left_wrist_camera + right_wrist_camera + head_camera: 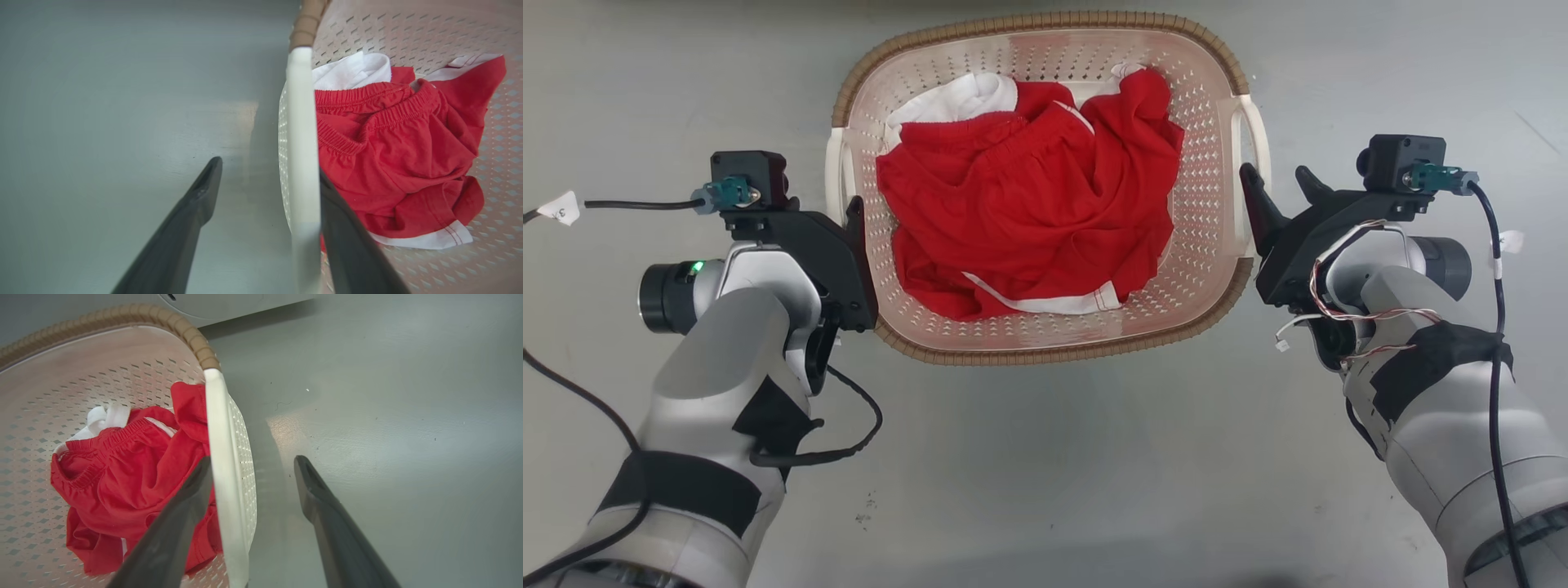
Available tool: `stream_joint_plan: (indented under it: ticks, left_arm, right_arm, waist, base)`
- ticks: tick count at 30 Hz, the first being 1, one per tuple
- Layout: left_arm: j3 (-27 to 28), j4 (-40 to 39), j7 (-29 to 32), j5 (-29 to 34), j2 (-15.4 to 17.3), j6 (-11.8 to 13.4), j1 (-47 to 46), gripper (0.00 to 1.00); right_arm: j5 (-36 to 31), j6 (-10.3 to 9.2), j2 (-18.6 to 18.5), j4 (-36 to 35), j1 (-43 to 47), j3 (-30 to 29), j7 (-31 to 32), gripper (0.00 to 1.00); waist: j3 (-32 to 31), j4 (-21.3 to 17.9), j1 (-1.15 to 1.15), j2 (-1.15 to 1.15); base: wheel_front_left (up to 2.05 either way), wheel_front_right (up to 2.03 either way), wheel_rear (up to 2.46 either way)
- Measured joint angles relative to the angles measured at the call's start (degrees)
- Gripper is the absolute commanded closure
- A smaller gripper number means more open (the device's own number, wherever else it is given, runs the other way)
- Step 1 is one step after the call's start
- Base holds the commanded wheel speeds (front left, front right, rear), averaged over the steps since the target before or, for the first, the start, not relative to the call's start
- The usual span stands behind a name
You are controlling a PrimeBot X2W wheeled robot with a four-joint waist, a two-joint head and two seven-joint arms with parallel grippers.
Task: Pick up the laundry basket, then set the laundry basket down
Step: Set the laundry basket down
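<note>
**Poised Astride Both Handles, Lift Not Yet Begun**

Found the laundry basket [1045, 18] resting on the grey floor [1045, 474] at 12 o'clock in the head view, piled with red clothes [1029, 212] and a white garment [964, 94]. Saw the left claw [267, 171] spread open at the basket's 9 o'clock, astride the left handle [302, 122], one finger inside the perforated wall and one outside. Saw the right claw [1277, 175] likewise open at 3 o'clock, straddling the right handle [222, 457] without pinching it. Judged the pick-up step to be in hand, at the grasp and ahead of any lift. Called next, by that reading, for closing both claws firmly on the handles, then raising both arms together and level, to avoid tipping the load or losing a handle.
</note>
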Motion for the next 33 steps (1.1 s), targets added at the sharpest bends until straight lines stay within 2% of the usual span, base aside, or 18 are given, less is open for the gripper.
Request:
stream_joint_plan:
  ticks: [15,33]
  left_arm:
    - [1.2,1.0,-1.6,-2.2,-0.8,-1.1,3.1,0.00]
    - [-0.3,1.1,-12.5,-1.4,-1.0,-3.5,12.5,0.00]
  right_arm:
    - [0.3,0.66,0.0,1.3,3.8,0.6,0.3,0.00]
    - [0.5,1.43,-0.3,1.4,14.0,0.6,-8.0,0.00]
  waist:
    - [-9.1,0.3,-0.01,0.00]
    - [-23.0,1.3,-0.02,-0.02]
  base:
    - [0.00,0.00,0.00]
    - [0.00,0.00,0.00]
